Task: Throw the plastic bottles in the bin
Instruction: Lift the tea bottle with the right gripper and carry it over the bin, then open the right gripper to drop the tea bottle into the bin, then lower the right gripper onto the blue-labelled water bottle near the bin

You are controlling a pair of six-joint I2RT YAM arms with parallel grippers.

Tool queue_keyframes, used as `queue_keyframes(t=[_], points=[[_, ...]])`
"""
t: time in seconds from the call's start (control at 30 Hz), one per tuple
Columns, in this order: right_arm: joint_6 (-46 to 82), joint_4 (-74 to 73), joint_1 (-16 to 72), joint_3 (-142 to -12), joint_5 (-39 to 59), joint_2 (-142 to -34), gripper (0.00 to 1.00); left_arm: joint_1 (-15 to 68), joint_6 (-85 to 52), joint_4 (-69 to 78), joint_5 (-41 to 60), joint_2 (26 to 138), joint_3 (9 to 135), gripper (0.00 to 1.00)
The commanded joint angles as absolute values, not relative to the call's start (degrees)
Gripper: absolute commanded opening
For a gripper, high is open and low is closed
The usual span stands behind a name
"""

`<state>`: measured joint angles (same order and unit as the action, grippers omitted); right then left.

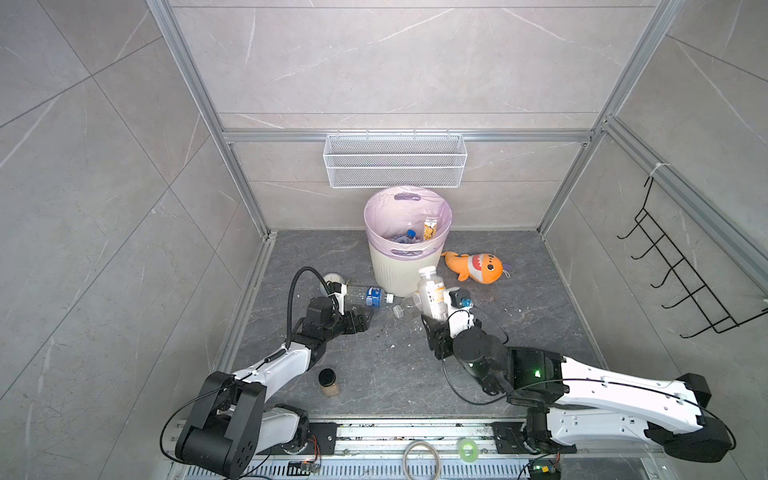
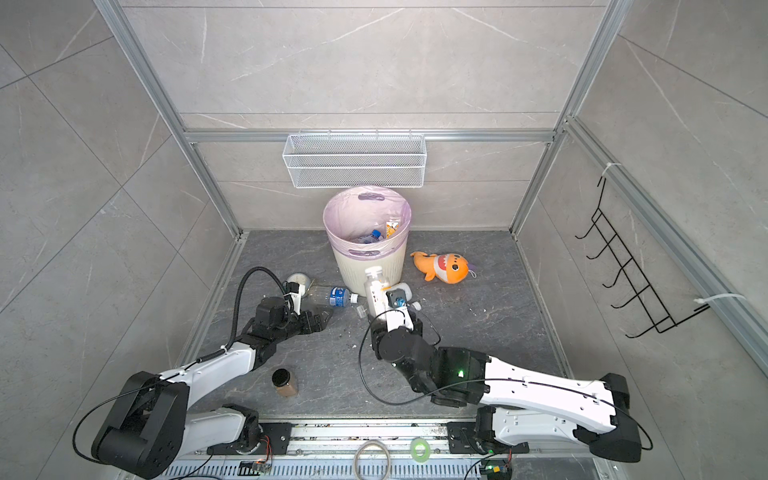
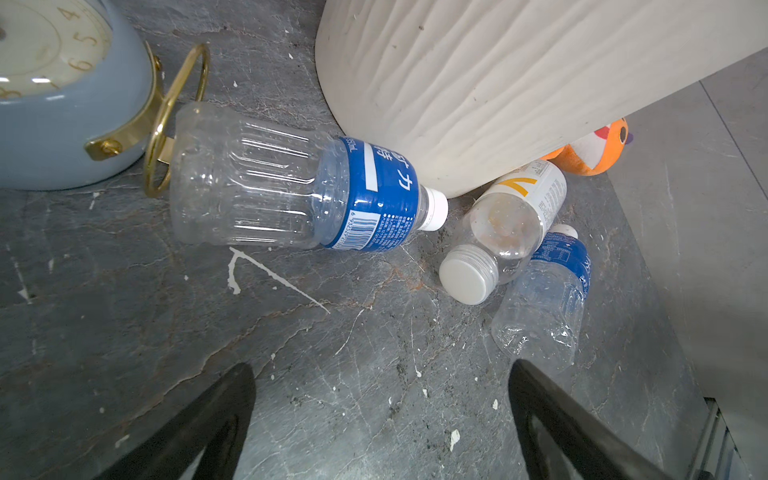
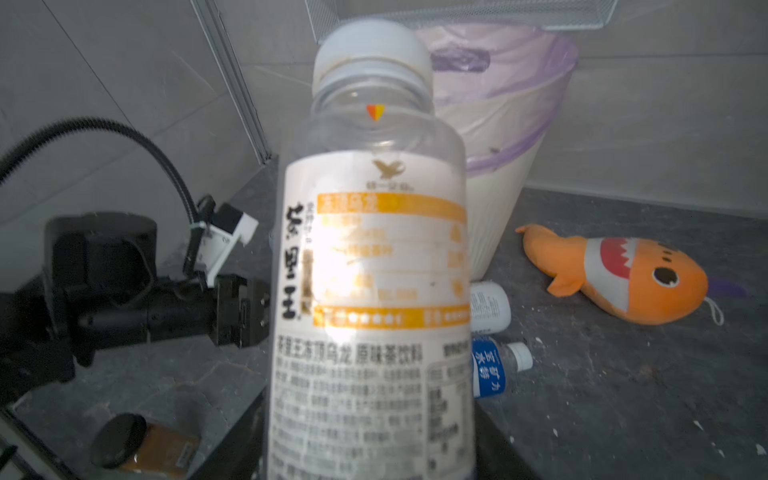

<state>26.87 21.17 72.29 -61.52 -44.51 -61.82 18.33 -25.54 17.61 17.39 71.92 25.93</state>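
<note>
**Inspector:** Which step is in hand?

**Assessor:** The right pincer (image 1: 437, 321) is gripping a white-capped tea bottle (image 4: 370, 270) by its lower body. It is holding the bottle upright, seemingly lifted off the counter (image 1: 374, 374). The bottle is sitting near the front wall of the bin (image 1: 390, 270) but short of its rim. I am judging this as the carry to the bin.

**Inspector:** And the other arm?

**Assessor:** The left pincer (image 3: 380, 374) is hanging low with jaws wide apart, gripping nothing. It is facing a blue-labelled bottle (image 3: 299, 187) lying on its side between the clock (image 3: 54, 104) and the bin's base.

**Inspector:** What is outstanding?

**Assessor:** A second tea bottle (image 3: 498, 232) and a crumpled bottle (image 3: 544, 299) are lying together just beside the bin's base. One blue-capped bottle (image 1: 409, 235) is lying inside the liner.

**Inspector:** What is the next move calling for?

**Assessor:** In my view, it is calling for raising the held bottle above the rim, bringing it over the liner's mouth, then parting the jaws. The left pincer is needing a short advance and a closure across the blue-labelled bottle's ribbed body. It should be avoiding the clock's gold ring just beside that bottle's base.
</note>
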Motion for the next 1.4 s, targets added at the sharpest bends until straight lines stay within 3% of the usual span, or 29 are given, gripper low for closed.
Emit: queue_keyframes(t=[0.0, 0.17, 0.2, 0.3, 0.33, 0.4, 0.47, 0.57, 0.8, 1.37], points=[[23.5, 24.3, 66.1, -72.4, -39.9, -66.3, 0.46, 18.0, -25.4, 20.8, 19.6, 72.9, 28.0, 0.97], [22.8, 29.4, 51.4, -97.7, -25.0, -83.7, 0.47, 17.9, -25.3, 21.3, 19.6, 73.4, 28.2, 0.97], [22.5, 30.8, 48.9, -105.0, -22.2, -89.0, 0.55, 17.9, -25.3, 21.4, 19.6, 73.6, 28.2, 0.97], [24.1, 43.2, 42.2, -131.1, -18.1, -105.8, 0.93, 17.9, -25.1, 21.2, 19.6, 74.3, 28.4, 0.97], [25.3, 48.6, 40.8, -139.8, -18.2, -110.9, 0.99, 17.9, -25.0, 21.1, 19.5, 74.3, 28.5, 0.97], [25.4, 56.5, 40.0, -154.9, -19.9, -118.3, 0.99, 17.9, -24.6, 20.4, 19.4, 73.9, 28.7, 0.97], [24.6, 58.0, 40.0, -159.5, -20.9, -120.4, 0.99, 17.9, -24.4, 20.1, 19.1, 73.1, 28.6, 0.97], [23.6, 54.8, 39.9, -155.2, -20.5, -117.2, 0.99, 17.9, -24.3, 19.8, 18.6, 72.5, 28.5, 0.97], [22.2, 40.6, 39.7, -124.2, -20.6, -99.6, 0.99, 18.0, -24.1, 19.8, 18.4, 72.5, 28.5, 0.97], [27.6, 34.4, 38.0, -83.4, -22.0, -75.1, 0.99, 18.0, -23.6, 20.1, 18.7, 73.1, 28.4, 0.97]])
